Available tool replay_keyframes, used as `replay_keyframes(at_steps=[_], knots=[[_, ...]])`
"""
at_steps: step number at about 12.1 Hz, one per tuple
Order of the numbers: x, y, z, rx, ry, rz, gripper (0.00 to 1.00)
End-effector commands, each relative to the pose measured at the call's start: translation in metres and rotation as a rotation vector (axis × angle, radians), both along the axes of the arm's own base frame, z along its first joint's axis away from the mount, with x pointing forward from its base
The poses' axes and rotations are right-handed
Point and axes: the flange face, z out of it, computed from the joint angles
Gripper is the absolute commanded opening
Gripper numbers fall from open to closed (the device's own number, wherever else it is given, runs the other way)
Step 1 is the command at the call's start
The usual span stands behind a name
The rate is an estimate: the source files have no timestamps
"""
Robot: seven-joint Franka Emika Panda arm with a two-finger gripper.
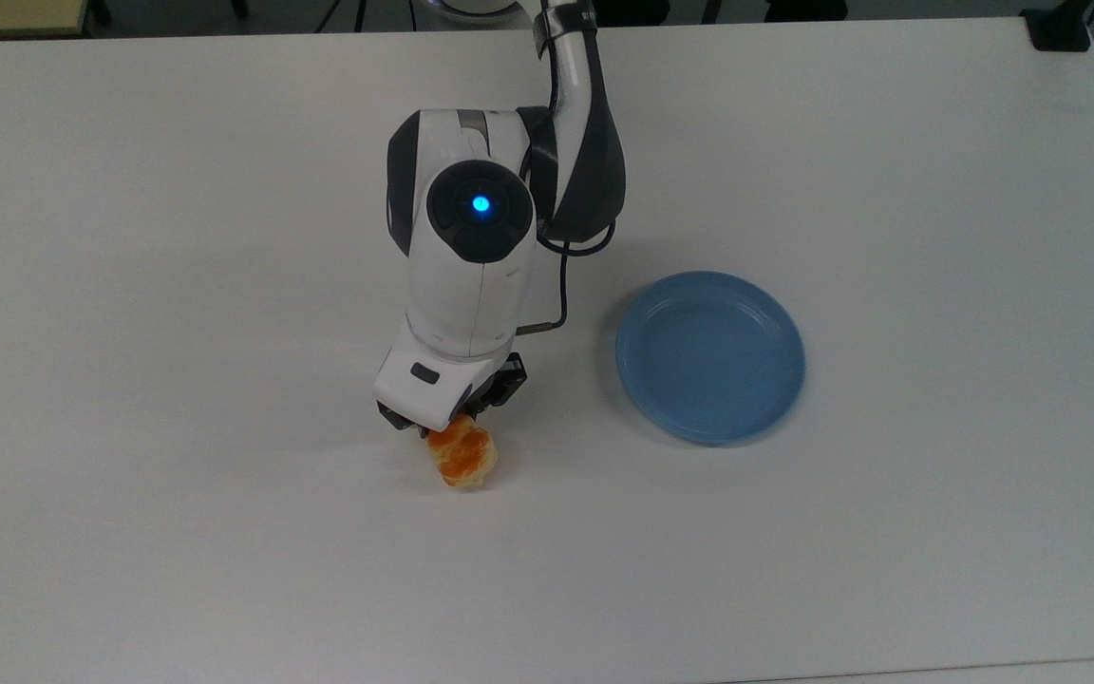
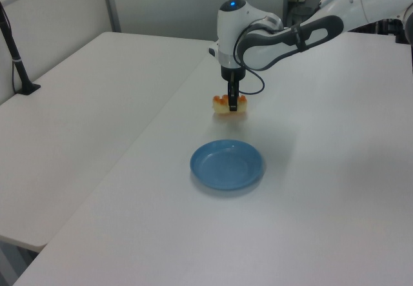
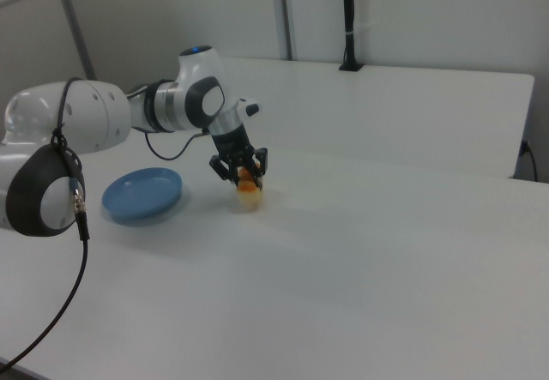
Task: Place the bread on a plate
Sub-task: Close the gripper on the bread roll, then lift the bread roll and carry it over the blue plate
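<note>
Bread: the bread sits between my fingers, over the white table near the middle of the top view, well apart from the plate.
Bread axis: in the top view its long axis runs from under my gripper out toward the bottom right; its far end pokes out past my fingers, glossy orange top facing up. In the left view it lies roughly level, pale sides showing below the orange top.
Bread height: in the left view a faint shadow lies under it and it looks just clear of the table; I cannot tell for sure.
My fingers: my gripper is clamped around the bread, one finger on each long side, closed in only as far as the loaf's width. In the right view the dark fingers straddle the orange loaf.
My gripper, left view: it points straight down from the white wrist.
Plate: the plate, light blue, lies flat on the table to the top view's right of me, bare. In the left view it is nearer the camera than the bread; in the right view it is on the right view's left.
</note>
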Motion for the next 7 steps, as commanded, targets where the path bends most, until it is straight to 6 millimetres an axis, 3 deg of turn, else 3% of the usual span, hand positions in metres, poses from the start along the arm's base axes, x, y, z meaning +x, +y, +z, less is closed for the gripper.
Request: replay_keyframes(at_steps=[1, 4, 7], knots=[[-0.027, 0.028, 0.062, -0.014, 0.031, -0.006, 0.46], [-0.047, 0.090, 0.102, 0.018, 0.003, -0.096, 0.47], [-0.079, 0.139, 0.130, 0.030, 0.030, -0.161, 0.47]])
